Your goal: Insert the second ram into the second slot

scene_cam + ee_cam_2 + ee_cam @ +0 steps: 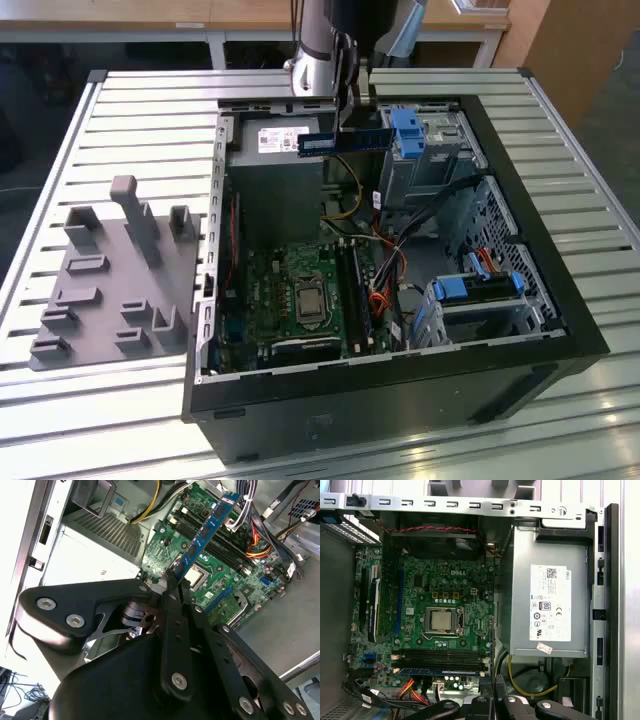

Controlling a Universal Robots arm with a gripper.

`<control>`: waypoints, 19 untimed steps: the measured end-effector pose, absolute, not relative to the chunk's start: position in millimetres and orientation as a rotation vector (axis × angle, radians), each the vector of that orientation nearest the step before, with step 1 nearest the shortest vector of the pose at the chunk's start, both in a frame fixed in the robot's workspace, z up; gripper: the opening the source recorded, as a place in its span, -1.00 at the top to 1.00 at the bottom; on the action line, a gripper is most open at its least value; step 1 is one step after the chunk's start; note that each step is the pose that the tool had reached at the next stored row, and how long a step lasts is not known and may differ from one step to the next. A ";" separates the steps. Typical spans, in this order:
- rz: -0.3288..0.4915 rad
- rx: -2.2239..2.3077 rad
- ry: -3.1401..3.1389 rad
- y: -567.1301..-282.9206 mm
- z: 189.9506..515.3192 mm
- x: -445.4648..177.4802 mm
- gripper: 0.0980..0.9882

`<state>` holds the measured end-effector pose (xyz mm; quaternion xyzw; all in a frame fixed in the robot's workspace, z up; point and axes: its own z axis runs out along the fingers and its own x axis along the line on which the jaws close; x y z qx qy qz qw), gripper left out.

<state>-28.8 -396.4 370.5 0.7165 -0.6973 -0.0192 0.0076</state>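
Note:
My gripper (346, 125) hangs over the back of the open computer case (400, 370), shut on the second ram (343, 141), a thin blue stick held level above the power supply. In the second wrist view the black fingers (172, 597) pinch the middle of the second ram (206, 530), which juts out over the motherboard (225, 587). The dark memory slots (440, 656) lie beside the processor socket (442, 621). Another blue stick (440, 671) appears seated in the outermost slot, by the cables. The gripper (495, 705) is well above the slots.
A grey fixture plate (110, 280) with upright blocks lies at the exterior view's left on the slatted table. Inside the case are the silver power supply (545, 605), blue drive latches (410, 130) (465, 290), and red, orange and yellow cables (385, 285) close to the slots.

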 end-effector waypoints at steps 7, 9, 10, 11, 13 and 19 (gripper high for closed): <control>-0.059 2.239 -2.180 -397.0 370.5 -28.8 0.91; -0.058 2.239 -2.179 -397.3 370.5 -28.8 0.91; -0.058 2.239 -2.179 -397.4 370.5 -28.8 0.91; -0.058 2.239 -2.179 -397.5 370.5 -28.8 0.91; -0.056 2.238 -2.178 -397.7 370.5 -28.8 0.91; -0.048 2.234 -2.175 -398.1 370.5 -28.8 0.91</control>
